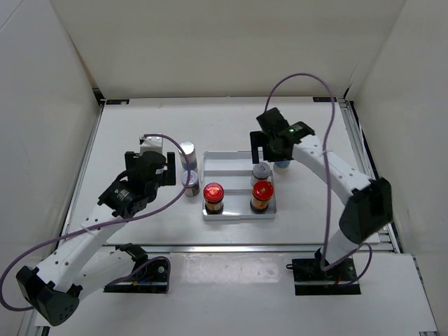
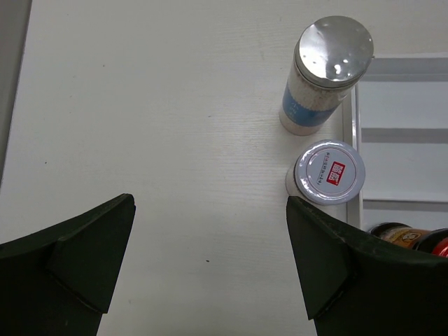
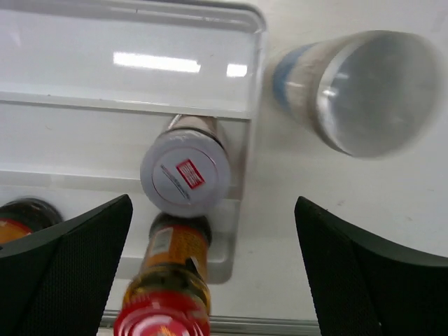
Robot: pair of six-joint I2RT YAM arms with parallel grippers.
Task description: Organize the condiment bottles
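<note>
Two red-capped jars (image 1: 213, 197) (image 1: 262, 195) stand in the front row of the white tray (image 1: 227, 162). A short grey-capped jar (image 1: 261, 170) stands behind the right one. A tall blue-labelled jar (image 1: 187, 154) and a second short jar (image 1: 190, 180) stand on the table just left of the tray. The other tall jar (image 1: 282, 165) stands right of the tray. My left gripper (image 1: 150, 163) is open and empty, left of the two outside jars (image 2: 325, 73) (image 2: 329, 173). My right gripper (image 1: 270, 148) is open and empty above the tray's right end, over the short jar (image 3: 185, 175), with the tall jar (image 3: 364, 91) to the right.
White walls enclose the table on three sides. The tray's back row (image 3: 140, 63) holds nothing. A metal rail (image 1: 245, 246) runs along the table's near edge. A purple cable loops over each arm.
</note>
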